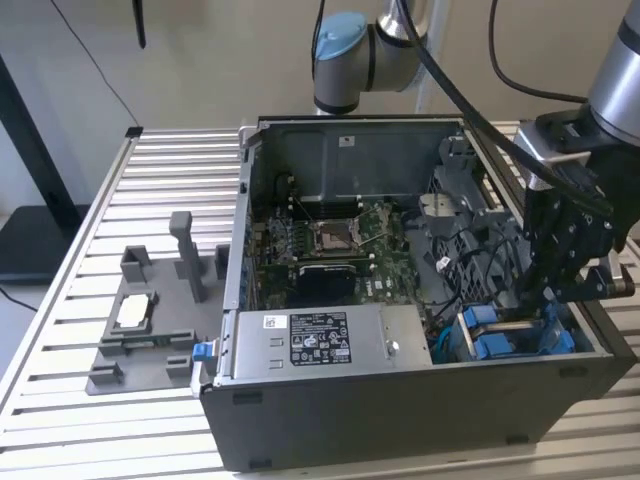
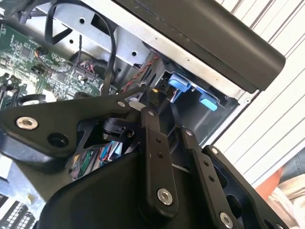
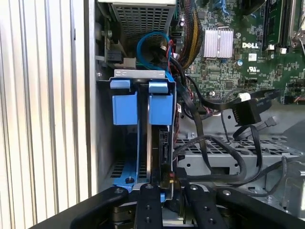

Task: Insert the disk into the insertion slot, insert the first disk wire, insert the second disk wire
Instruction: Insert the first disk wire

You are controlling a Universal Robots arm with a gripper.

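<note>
Exterior view: black gripper poised just above grey metal drive cage, over its blue-edged insertion slot.

Second wrist view: fingers nearly closed, apparently pinching small black wire plug.

First wrist view: silver-grey disk in blue carrier seated inside cage; both wires judged pending.

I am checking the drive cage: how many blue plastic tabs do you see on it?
2, side by side: one blue tab by the case wall, the other by the cables. Others may be hidden.
</note>
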